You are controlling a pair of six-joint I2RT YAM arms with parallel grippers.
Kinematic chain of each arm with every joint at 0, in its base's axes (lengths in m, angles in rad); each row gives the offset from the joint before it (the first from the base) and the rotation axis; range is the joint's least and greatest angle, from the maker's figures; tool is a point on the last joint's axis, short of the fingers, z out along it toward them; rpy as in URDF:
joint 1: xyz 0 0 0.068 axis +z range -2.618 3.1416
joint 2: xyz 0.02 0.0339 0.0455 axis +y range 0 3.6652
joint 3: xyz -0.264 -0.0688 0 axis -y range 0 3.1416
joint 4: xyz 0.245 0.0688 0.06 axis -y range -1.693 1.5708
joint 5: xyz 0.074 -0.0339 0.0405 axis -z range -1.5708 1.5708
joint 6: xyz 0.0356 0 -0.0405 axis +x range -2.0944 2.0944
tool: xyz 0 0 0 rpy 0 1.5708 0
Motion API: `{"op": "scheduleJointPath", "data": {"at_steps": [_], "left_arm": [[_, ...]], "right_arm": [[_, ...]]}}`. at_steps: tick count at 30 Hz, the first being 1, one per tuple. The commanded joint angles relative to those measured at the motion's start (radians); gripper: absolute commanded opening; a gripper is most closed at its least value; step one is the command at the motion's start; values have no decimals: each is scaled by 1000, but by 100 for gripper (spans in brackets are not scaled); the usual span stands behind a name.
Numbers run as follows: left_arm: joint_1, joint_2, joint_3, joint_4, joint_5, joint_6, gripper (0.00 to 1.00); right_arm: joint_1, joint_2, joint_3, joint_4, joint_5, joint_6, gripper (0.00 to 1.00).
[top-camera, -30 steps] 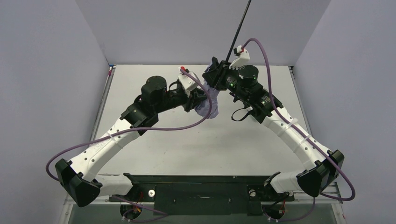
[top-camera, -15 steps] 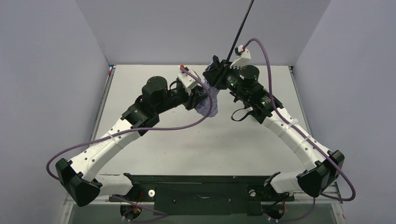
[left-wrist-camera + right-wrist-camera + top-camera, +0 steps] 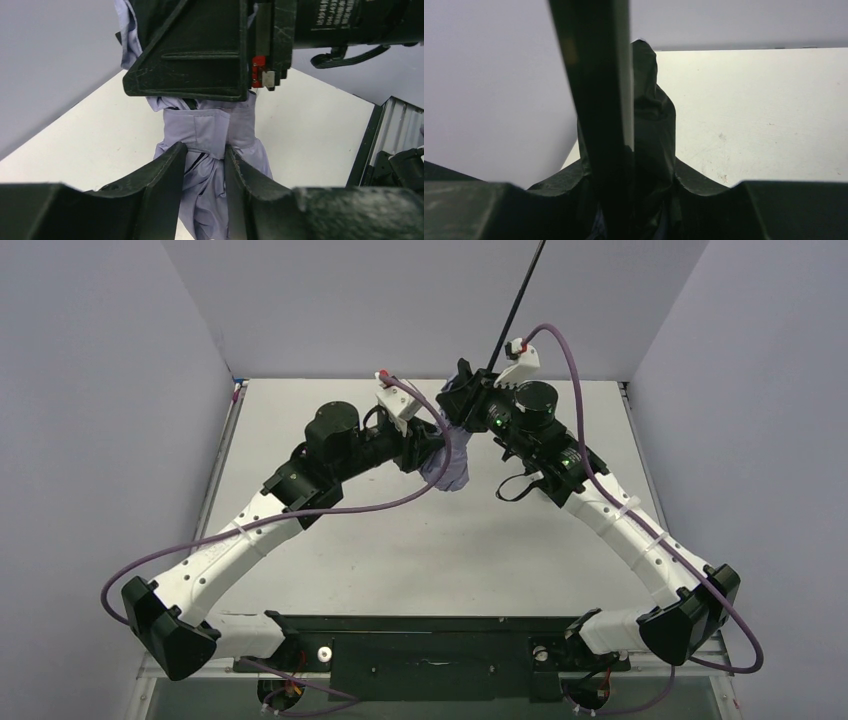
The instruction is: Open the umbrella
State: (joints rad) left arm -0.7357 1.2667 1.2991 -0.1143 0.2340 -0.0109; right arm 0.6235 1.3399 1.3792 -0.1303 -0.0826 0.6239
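Left wrist view: left claw (image 3: 204, 156) pinches umbrella (image 3: 210, 122) — canopy bundled (none spread); right claw (image 3: 626, 172) clamps extended shaft (image 3: 594, 75) — opening itself remains.

In the overhead view the umbrella's (image 3: 449, 462) shaft (image 3: 512, 310) runs out past the top edge, so its far end is unseen. The right wrist view shows that shaft only as a blurred dark bar, cut off above and lost below among the right end effector's (image 3: 629, 175) dark fingers. From the left wrist, that end effector's black body hides the upper fabric, and the bottom edge cuts off the folds below the left end effector (image 3: 204, 167).
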Motion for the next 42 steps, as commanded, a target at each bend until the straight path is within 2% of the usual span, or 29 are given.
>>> {"op": "scheduleJointPath", "data": {"at_steps": [1,8,16,24,29,35,42], "left_arm": [[15,23,63,117,-78,-77,34],[23,29,56,126,-60,-149,41],[103,38,49,177,59,-319,48],[118,46,47,202,106,-378,57],[122,59,55,213,104,-401,58],[154,66,38,278,182,-511,66],[179,45,11,303,220,-515,66]], "right_arm": [[45,-62,6,73,-79,14,0],[49,-64,5,82,-89,14,0],[50,-71,-10,92,-99,13,0],[50,-71,-15,104,-103,17,0],[50,-70,-16,107,-103,17,0],[50,-76,-24,110,-105,14,0],[30,-81,-36,101,-95,18,0]]}}
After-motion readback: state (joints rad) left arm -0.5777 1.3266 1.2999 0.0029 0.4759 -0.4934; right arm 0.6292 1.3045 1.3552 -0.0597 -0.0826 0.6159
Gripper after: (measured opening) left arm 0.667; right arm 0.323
